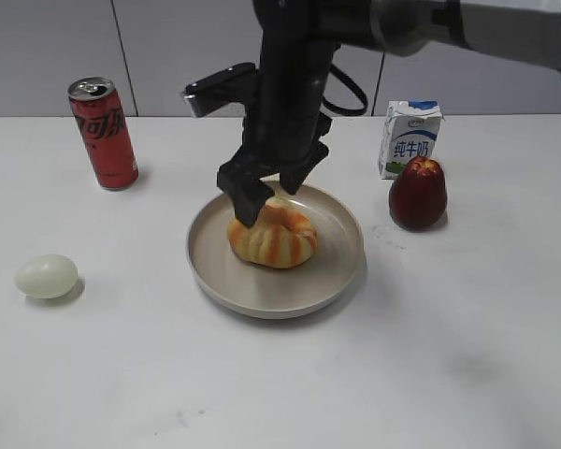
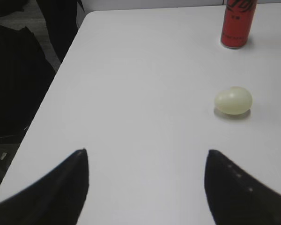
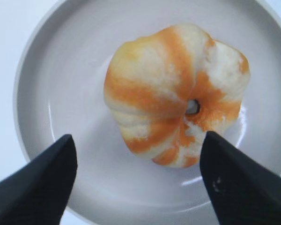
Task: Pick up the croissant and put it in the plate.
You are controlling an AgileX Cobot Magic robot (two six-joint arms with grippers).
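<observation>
The orange and cream striped croissant lies inside the round beige plate at the table's middle. It also shows in the right wrist view, resting on the plate. My right gripper hangs open just above the croissant's back edge, its fingers apart and holding nothing. My left gripper is open and empty over bare table at the near left and does not show in the exterior view.
A red cola can stands at the back left. A pale egg lies at the left, also in the left wrist view. A milk carton and a dark red fruit stand right of the plate.
</observation>
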